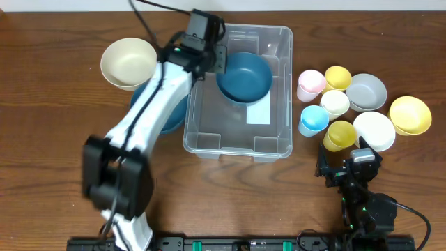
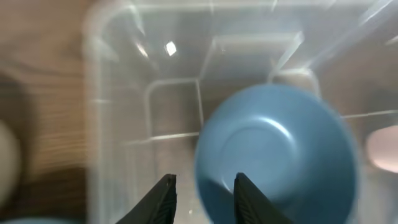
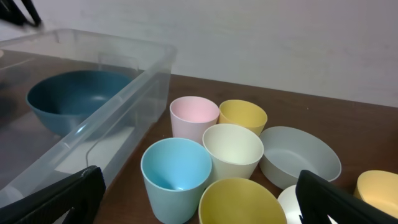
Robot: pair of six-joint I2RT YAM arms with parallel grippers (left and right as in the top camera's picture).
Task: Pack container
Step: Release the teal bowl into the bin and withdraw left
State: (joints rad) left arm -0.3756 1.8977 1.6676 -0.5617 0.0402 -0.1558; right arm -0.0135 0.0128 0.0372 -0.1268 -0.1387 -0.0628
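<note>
container [image 1: 216, 132] — mid-table, upright, blue bowl [image 1: 244, 77] inside at its far end | left gripper [image 2: 205, 177] — over container's far-left part, jaws slightly parted above the bowl, no pinch seen, view blurred | right gripper [image 3: 199, 180] — spread wide, empty, raised beside cups [image 3: 233, 149] right of container
</note>
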